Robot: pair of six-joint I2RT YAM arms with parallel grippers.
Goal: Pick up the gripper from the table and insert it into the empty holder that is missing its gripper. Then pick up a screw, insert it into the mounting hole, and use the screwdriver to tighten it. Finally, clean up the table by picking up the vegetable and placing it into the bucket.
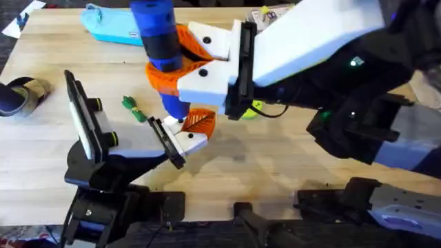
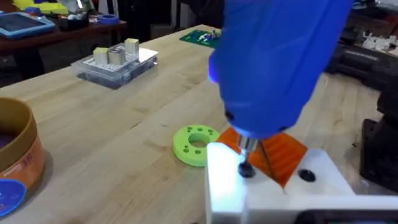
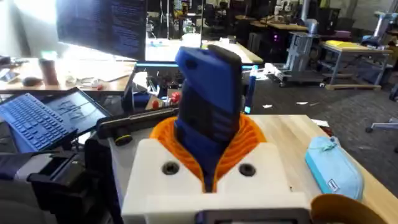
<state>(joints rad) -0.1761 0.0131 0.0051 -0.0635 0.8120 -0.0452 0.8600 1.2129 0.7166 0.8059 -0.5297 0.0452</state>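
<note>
The gripper (image 1: 194, 138), a white wedge with an orange ribbed panel, is held up over the table's middle, and my left gripper (image 1: 169, 141) is shut on its near end. In the left wrist view the gripper (image 2: 320, 174) sits close up, with a dark screw (image 2: 246, 169) in its top. My right gripper (image 1: 172, 63) reaches across from the right, shut on the blue screwdriver (image 1: 157, 31), which stands upright. The screwdriver's (image 2: 280, 62) bit rests on that screw. The green vegetable (image 1: 132, 107) lies left of the piece. The tan bucket (image 2: 15, 155) with a blue band stands close by.
A light-blue pouch (image 1: 110, 27) lies at the far edge. A green ring (image 2: 194, 144) rests on the wood just beyond the piece. A clear parts box (image 2: 115, 62) sits farther back. A dark object (image 1: 17, 93) lies at the left edge.
</note>
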